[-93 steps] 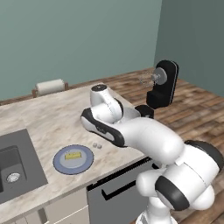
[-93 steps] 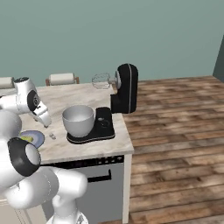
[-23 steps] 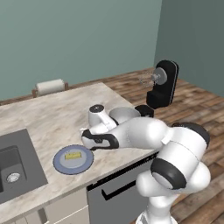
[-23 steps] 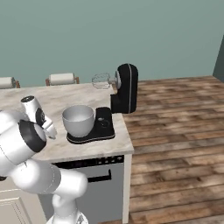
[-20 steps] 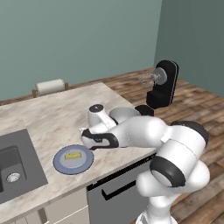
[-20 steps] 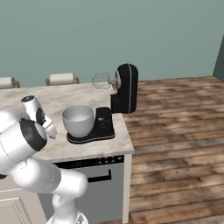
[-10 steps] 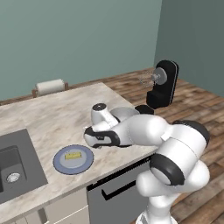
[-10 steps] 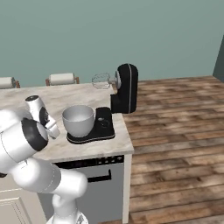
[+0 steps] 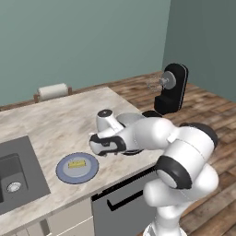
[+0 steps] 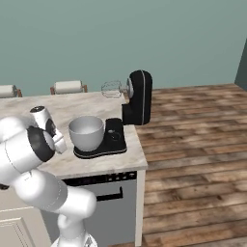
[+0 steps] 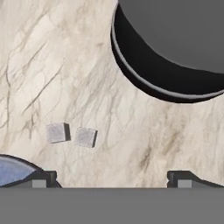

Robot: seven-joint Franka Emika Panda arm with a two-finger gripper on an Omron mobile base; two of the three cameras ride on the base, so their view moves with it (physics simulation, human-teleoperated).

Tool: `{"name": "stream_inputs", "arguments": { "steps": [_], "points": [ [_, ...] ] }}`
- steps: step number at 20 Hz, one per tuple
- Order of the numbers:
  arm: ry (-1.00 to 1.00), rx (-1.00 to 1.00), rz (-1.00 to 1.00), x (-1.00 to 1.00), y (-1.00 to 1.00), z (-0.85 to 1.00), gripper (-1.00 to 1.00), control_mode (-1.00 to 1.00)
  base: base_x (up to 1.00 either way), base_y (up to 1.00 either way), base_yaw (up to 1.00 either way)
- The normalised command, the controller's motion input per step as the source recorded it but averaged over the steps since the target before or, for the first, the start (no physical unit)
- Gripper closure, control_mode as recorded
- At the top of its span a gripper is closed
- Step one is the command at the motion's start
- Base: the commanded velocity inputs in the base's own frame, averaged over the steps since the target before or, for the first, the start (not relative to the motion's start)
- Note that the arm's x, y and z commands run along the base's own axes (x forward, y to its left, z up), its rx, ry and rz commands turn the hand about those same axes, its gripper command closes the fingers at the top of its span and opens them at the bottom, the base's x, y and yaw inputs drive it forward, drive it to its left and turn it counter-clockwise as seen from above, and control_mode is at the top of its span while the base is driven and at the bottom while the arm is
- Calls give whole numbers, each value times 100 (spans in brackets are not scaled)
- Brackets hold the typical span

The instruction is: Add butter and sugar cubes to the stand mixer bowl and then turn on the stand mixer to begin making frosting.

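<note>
On the marble worktop point(image 11: 131, 131) beneath us, the sugar cubes point(image 11: 72, 134) lie side by side between the blue-grey plate point(image 11: 11, 168) and the stand mixer point(image 10: 136, 99) base. Our fingers point(image 11: 43, 177) stand spread wide above them, holding nothing. The butter point(image 9: 76, 163) rests on the plate.

Glossy white arm point(image 9: 152, 133), dark joints

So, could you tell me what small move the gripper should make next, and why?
Probably lower the open gripper toward the sugar cubes: both lie loose on the counter between the plate and the stand mixer, untouched.
</note>
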Motion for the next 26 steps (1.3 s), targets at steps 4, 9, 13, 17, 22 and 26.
{"name": "stream_inputs", "arguments": {
  "steps": [4,9,13,17,22,26],
  "points": [
    [0,0,-5,23,0,-6,-100,-100,0,0,0],
    [0,1,-1,11,3,0,-100,-100,0,0,0],
    [0,0,0,1,7,0,-100,-100,0,0,0],
    [0,0,0,1,6,-2,-100,-100,0,0,0],
    [0,0,0,0,1,-8,-100,-100,0,0,0],
    [0,0,0,0,4,-16,-100,-100,0,0,0]
  ]
}}
